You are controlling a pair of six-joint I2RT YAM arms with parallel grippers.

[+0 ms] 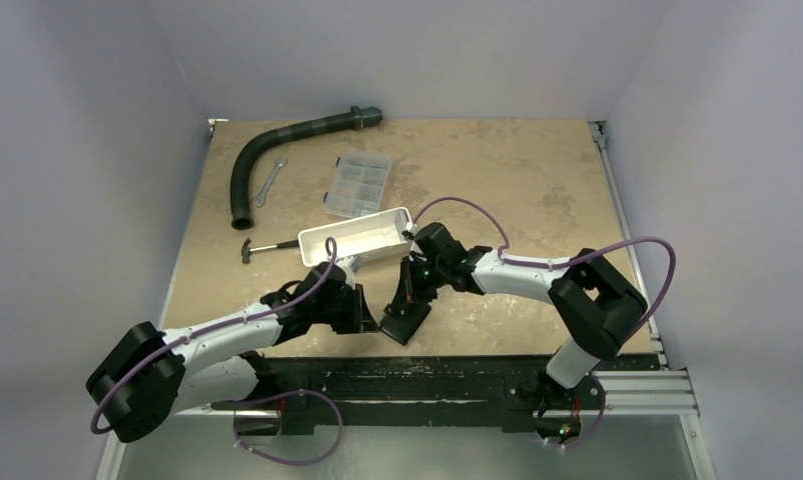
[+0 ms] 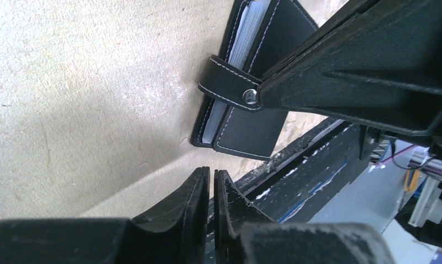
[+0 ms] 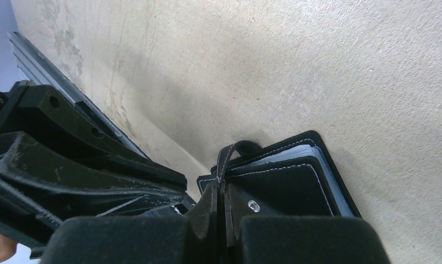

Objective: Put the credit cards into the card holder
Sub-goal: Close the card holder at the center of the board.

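Note:
The black card holder (image 1: pixel 405 318) lies near the table's front edge, folded, with white stitching (image 2: pixel 251 118) and pale bluish sheets between its covers (image 3: pixel 287 181). My right gripper (image 3: pixel 221 190) is shut on its closing strap (image 2: pixel 229 82), lifting the strap's snap end off the cover; the snap stud (image 3: pixel 254 205) shows beside the fingers. From above, the right gripper (image 1: pixel 417 290) reaches down onto the holder from the right. My left gripper (image 2: pixel 213 177) is shut with nothing in it, just left of the holder (image 1: pixel 362 315). No loose credit cards are in view.
A white rectangular tray (image 1: pixel 355 238) stands just behind the grippers, with a clear compartment box (image 1: pixel 357 185) further back. A black hose (image 1: pixel 277 150), a wrench (image 1: pixel 268 181) and a small hammer (image 1: pixel 260 247) lie at the back left. The black front rail (image 1: pixel 427 370) runs right below the holder.

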